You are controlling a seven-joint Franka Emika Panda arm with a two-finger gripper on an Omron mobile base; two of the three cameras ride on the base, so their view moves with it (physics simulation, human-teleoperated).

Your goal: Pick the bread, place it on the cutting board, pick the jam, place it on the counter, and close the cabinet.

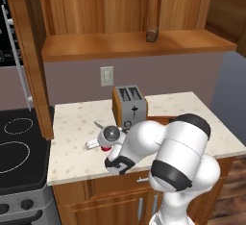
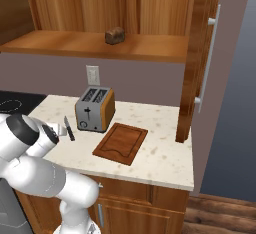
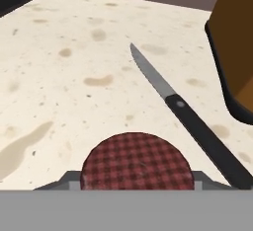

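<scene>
— How's my arm sitting?

— I have it folded low over the table (image 1: 72, 132), elbow bulging toward the front edge, with the pincer (image 1: 98, 145) down near the speckled surface.

— Room around it?

— A knife (image 3: 188, 116) lies just beside the jar; the toaster (image 1: 129, 105) stands behind it. The stovetop (image 1: 19, 147) borders the table's left side, and the cutting board (image 2: 120, 142) sits past the toaster. Bare stone lies ahead in the hand view.

— And the jam?

— The jam (image 3: 136, 162) is pinched in my pincer, its checked lid between the fingers. The bread (image 2: 114, 35) sits on the cabinet (image 2: 90, 45) shelf.
</scene>
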